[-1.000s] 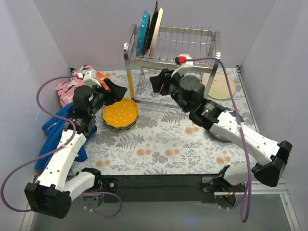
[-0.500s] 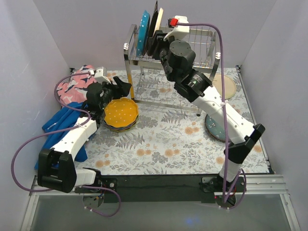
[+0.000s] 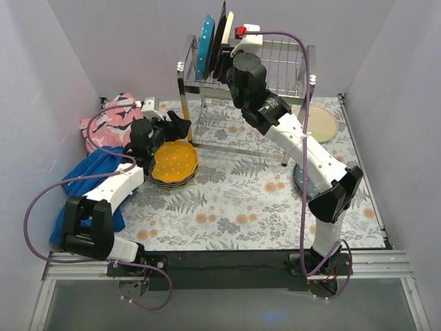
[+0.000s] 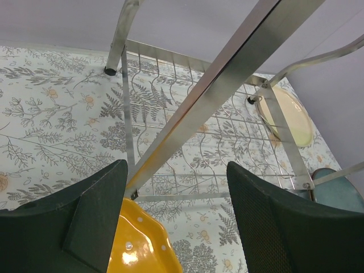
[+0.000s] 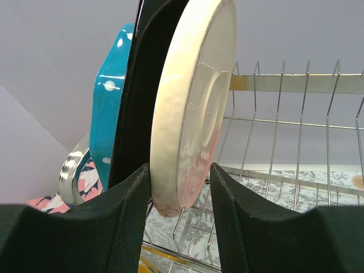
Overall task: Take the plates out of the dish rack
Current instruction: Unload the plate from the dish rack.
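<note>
The chrome dish rack point(image 3: 275, 65) stands at the back. At the left end of its top tier, a teal dotted plate point(image 3: 204, 48), a dark plate point(image 3: 218, 38) and a cream plate point(image 3: 228, 27) stand upright. My right gripper point(image 3: 226, 69) is open, and its jaws straddle the lower edge of the cream plate point(image 5: 193, 102). A gap shows beside the right finger point(image 5: 239, 216). My left gripper point(image 3: 176, 127) is open and empty above an orange dotted plate point(image 3: 173, 162). This plate tops a small stack by the rack's front left leg point(image 4: 210, 108).
A cream plate point(image 3: 320, 124) lies flat on the table right of the rack. A dark blue-grey plate point(image 3: 303, 183) lies partly under my right arm. A pink patterned cloth point(image 3: 103, 124) and a blue cloth point(image 3: 83, 179) lie at the left.
My right arm has risen from the front of the rack to the top tier and put its jaws around the cream plate. My left arm has reached further toward the rack leg.
</note>
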`<state>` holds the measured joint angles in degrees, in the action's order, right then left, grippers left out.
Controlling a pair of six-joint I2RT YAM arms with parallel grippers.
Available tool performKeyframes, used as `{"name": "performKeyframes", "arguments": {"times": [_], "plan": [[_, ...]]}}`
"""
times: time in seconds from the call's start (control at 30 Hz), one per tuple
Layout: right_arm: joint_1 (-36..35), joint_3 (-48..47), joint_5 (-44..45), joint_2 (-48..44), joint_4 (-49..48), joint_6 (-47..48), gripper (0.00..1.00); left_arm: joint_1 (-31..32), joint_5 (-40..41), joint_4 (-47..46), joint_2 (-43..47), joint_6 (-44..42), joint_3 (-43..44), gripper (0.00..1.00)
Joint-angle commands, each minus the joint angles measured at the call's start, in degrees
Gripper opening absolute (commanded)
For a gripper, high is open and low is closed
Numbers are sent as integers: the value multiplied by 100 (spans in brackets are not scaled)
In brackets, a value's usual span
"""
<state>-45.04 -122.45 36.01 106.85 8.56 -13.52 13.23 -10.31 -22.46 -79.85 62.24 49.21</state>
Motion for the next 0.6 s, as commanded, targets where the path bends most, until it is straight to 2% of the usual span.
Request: {"name": "performKeyframes", "arguments": {"times": [0.0, 0.3, 0.53, 0.57], "plan": [[109, -262, 3, 38, -240, -72, 51, 4, -50, -319, -144, -238, 97, 69], [153, -227, 284, 222, -311, 25, 50, 21, -340, -575, -777, -563, 414, 65], [153, -24, 477, 284, -320, -28, 47, 118, -428, -725, -1076, -783, 537, 49], [153, -33, 495, 327, -302, -2, 46, 127, -428, -760, -1093, -792, 520, 44]]}}
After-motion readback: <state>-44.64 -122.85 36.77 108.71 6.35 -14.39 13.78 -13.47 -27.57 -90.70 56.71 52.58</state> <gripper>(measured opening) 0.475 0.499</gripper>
